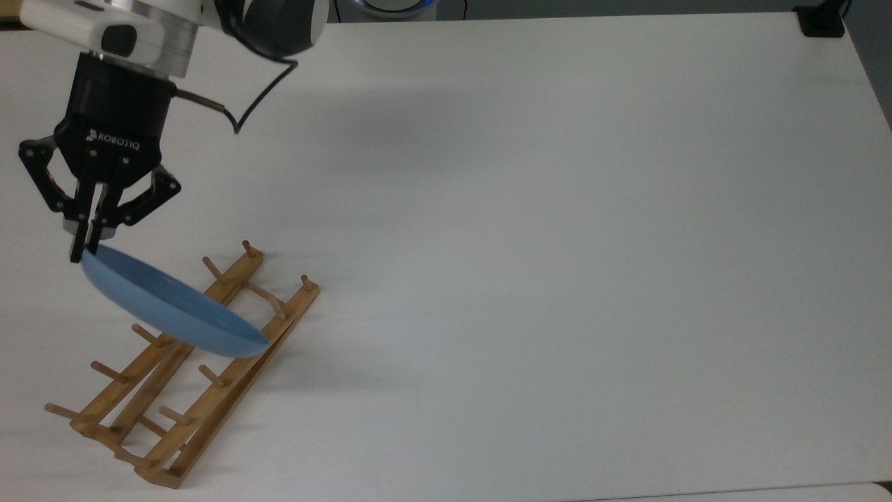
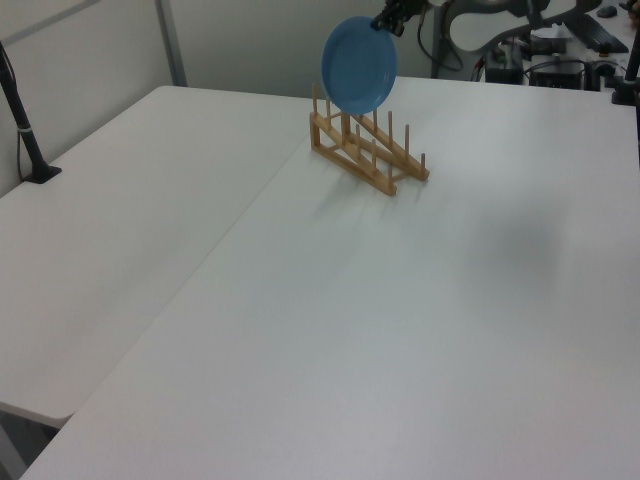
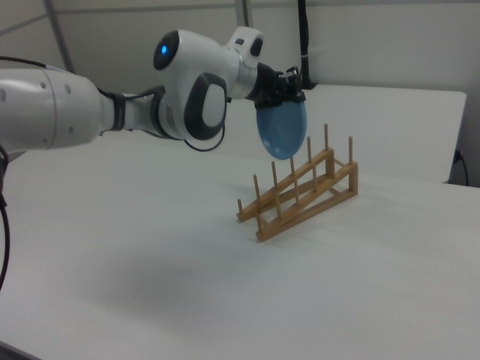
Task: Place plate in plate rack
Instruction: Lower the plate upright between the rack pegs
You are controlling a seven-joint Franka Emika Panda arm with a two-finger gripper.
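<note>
A light-blue plate point(image 1: 167, 307) hangs tilted on edge above the wooden plate rack point(image 1: 209, 390), over the rack's upper half in the top view. My gripper point(image 1: 83, 245) is shut on the plate's rim at its upper left end in the top view. In the left view the plate point(image 2: 358, 65) hangs above the far end of the plate rack point(image 2: 398, 165), with the gripper point(image 2: 388, 22) at its top right edge. The right view has the plate point(image 3: 282, 129) nearly upright above the pegs of the plate rack point(image 3: 300, 191), held from above by the gripper point(image 3: 292, 96).
The white table point(image 1: 557, 244) spreads wide on the top view's right. A black block point(image 1: 822, 21) sits at its far right corner. A black post point(image 2: 25, 130) stands at the left view's left edge. The arm's cable point(image 1: 258, 97) loops beside the wrist.
</note>
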